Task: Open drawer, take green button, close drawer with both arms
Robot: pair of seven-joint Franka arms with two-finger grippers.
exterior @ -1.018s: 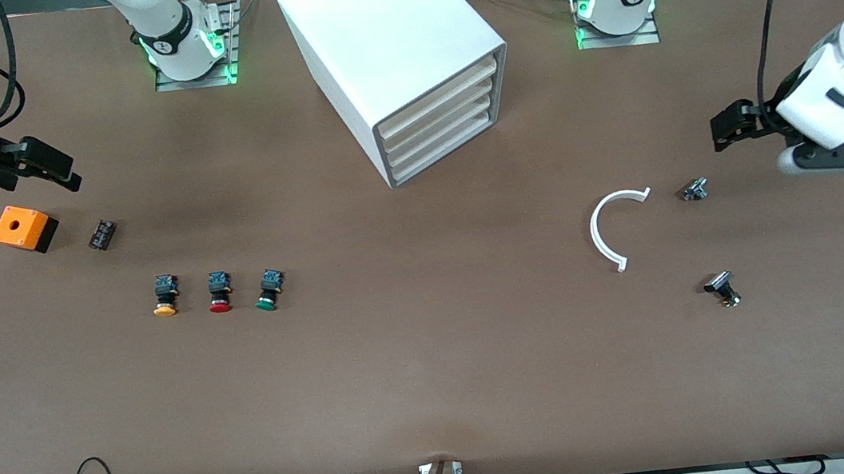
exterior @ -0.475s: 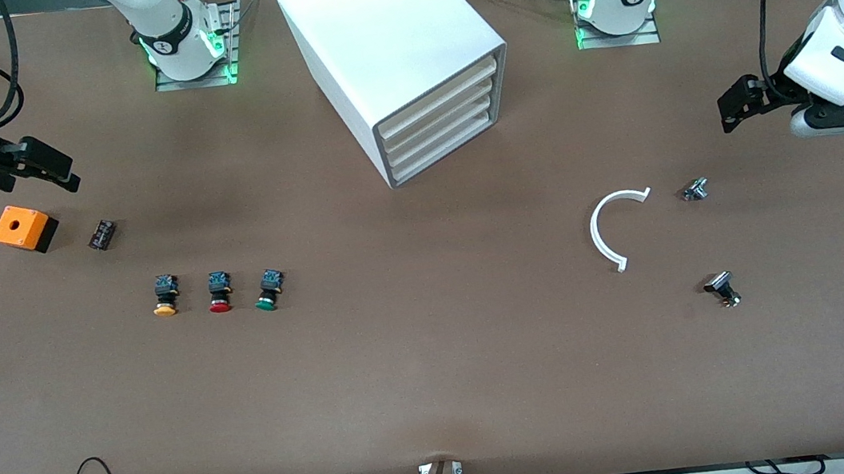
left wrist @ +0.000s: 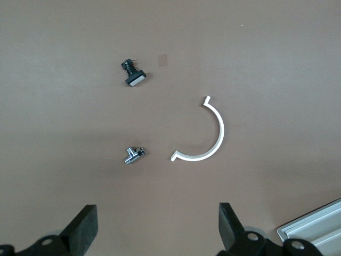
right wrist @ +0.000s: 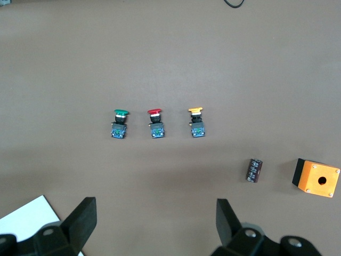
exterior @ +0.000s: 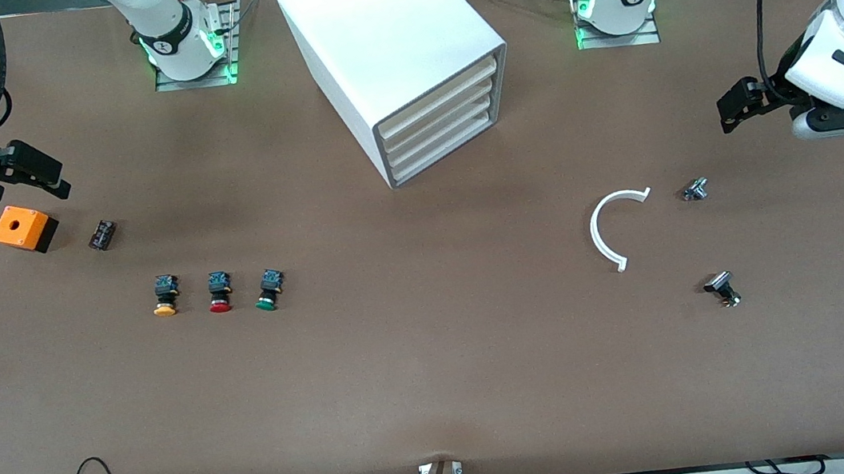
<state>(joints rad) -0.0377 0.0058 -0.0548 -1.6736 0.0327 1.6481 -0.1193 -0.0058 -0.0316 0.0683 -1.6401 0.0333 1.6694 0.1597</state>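
The white cabinet (exterior: 398, 39) stands mid-table near the bases. Its four cream drawer fronts (exterior: 439, 116) are all pushed in. The green-capped button (exterior: 267, 289) lies on the table, nearer the front camera than the cabinet and toward the right arm's end; it also shows in the right wrist view (right wrist: 120, 124). My right gripper (exterior: 56, 179) is open and empty in the air near the orange box; its own view shows the wide gap (right wrist: 154, 221). My left gripper (exterior: 729, 117) is open and empty in the air at the left arm's end; its own view shows it too (left wrist: 158, 226).
A red-capped button (exterior: 219, 292) and a yellow-capped button (exterior: 164, 296) lie beside the green one. An orange box (exterior: 23, 228) and a small black part (exterior: 101, 234) lie at the right arm's end. A white arc (exterior: 605, 231), a metal piece (exterior: 695, 189) and a black part (exterior: 721, 289) lie near the left arm's end.
The left gripper has moved toward the bases, then held still. The right gripper has drifted slightly toward the right arm's end of the table. Nothing on the table has moved.
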